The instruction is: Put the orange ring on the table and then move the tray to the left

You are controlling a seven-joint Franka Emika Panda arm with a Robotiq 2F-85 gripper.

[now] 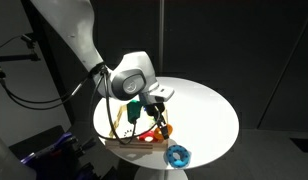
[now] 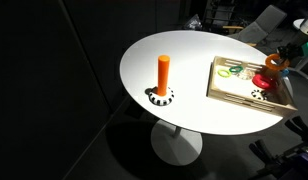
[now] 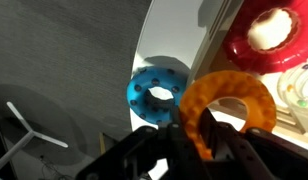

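Dark backdrop all around, and the table (image 2: 184,50) is sitting in the middle of it, big, round and white. In an exterior view an orange peg (image 2: 163,72) is standing upright on a black-and-white base (image 2: 161,98) toward the left of the tabletop, well apart from everything else.

The tray (image 2: 234,92) is lying on the right side in that view, close to the table's edge. Inside it a red ring (image 3: 269,35) is lying flat, a greenish looped piece (image 2: 230,70) is lying toward the far side, and a second black-and-white base (image 2: 260,95) is sitting near the front rim.

In the wrist view a blue ring (image 3: 159,92) is resting on the bare table just left of the tray's rim, right beside where the arm is working, so that's the closest thing in the way.

The gripper (image 3: 202,135) is pinching the orange ring (image 3: 224,82) by its lower band, jaws closed down narrow on it. The ring is hanging off the surface around the tray's edge, between the blue ring and the red one.
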